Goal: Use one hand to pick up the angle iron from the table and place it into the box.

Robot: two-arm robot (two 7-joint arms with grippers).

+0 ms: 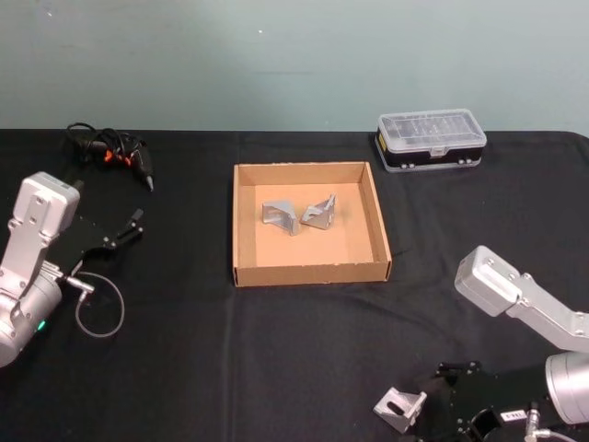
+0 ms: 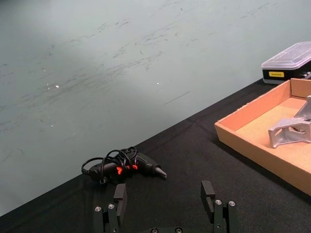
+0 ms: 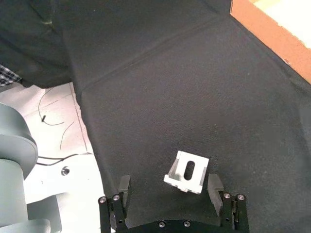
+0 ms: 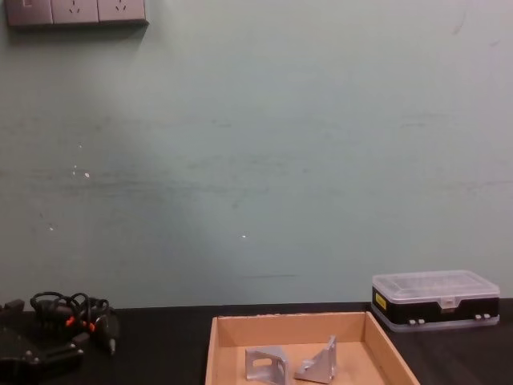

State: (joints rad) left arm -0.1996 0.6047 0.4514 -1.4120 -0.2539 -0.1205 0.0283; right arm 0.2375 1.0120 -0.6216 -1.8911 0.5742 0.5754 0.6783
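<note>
Silver slotted angle iron point(image 3: 187, 172) on black table point(image 3: 160, 82), between right hand's point(image 3: 169, 181) wide-open fingers, not clamped, left hand point(image 2: 164, 188) open, empty.

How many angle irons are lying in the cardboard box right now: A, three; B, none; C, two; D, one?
C: a left angle iron and a right angle iron lie in the box; the third angle iron sits on the table, between the open fingers of the right gripper.

bare table point(image 1: 276, 350) before box point(image 1: 311, 273), two angle irons point(image 1: 281, 216) inside
</note>
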